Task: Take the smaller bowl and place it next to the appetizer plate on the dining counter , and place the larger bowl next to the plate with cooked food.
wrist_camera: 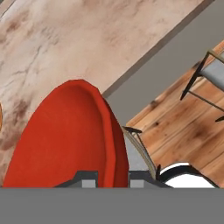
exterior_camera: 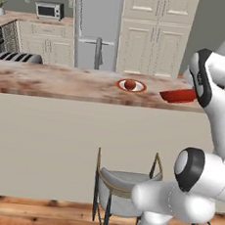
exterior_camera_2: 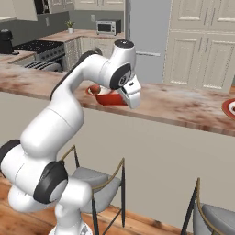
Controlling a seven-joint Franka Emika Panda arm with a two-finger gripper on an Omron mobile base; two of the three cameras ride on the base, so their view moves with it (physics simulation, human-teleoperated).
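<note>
Beside the appetizer plate [exterior_camera: 131,85], just to its right in the left base view, the red bowl [exterior_camera: 178,96] hangs at the near edge of the counter [exterior_camera: 49,81], level with the marble top or slightly above it; whether its base touches the surface cannot be told. The gripper [wrist_camera: 112,183] is closed on the bowl's rim: the hand view shows the rim [wrist_camera: 114,144] running down between the two finger tips, one inside the bowl and one outside. The bowl is empty; its glossy red interior shows no contents. The plate holds one round red-brown food lump [exterior_camera: 131,83] at its centre. In the right base view the bowl [exterior_camera_2: 109,97] sits partly behind the wrist, with the plate just beyond it. Judged from this position, the first part of the task is near completion: the bowl has reached its target zone next to the plate but is not yet released. What remains appears to be setting it flat on the counter, opening the fingers and withdrawing, then fetching the larger bowl. A second plate [exterior_camera_2: 229,108] with a reddish rim lies well to the right of the appetizer plate on the same counter; its contents cannot be made out. Stools [exterior_camera: 121,189] stand below the counter front.
</note>
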